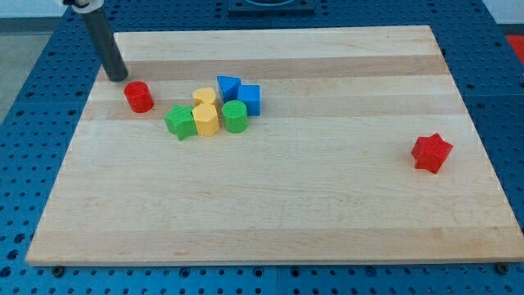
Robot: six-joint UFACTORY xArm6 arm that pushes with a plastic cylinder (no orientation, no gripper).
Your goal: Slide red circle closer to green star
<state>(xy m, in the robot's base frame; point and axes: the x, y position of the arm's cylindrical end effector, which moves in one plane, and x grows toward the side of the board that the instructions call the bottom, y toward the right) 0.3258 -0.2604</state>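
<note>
Red circle (139,97) and red star (431,153), two greens, two yellows, two blues; the right pincer shows at top left, low beside the red circle.

No legible text, labels, brands, numbers or signs anywhere in view: none on the wooden board (270,205), none on the blocks, none on the blue perforated table (24,98).

Worktop (270,205): pale wooden board, light grain in lengthwise strips, fills most of the view; edges slightly rounded. Base surface (33,74): blue perforated panel with a regular grid of small holes, visible on all four sides of the board. Dark fixture (270,6): at the view's top centre, cut off by the frame. Light: even, soft, with faint shadows.
</note>
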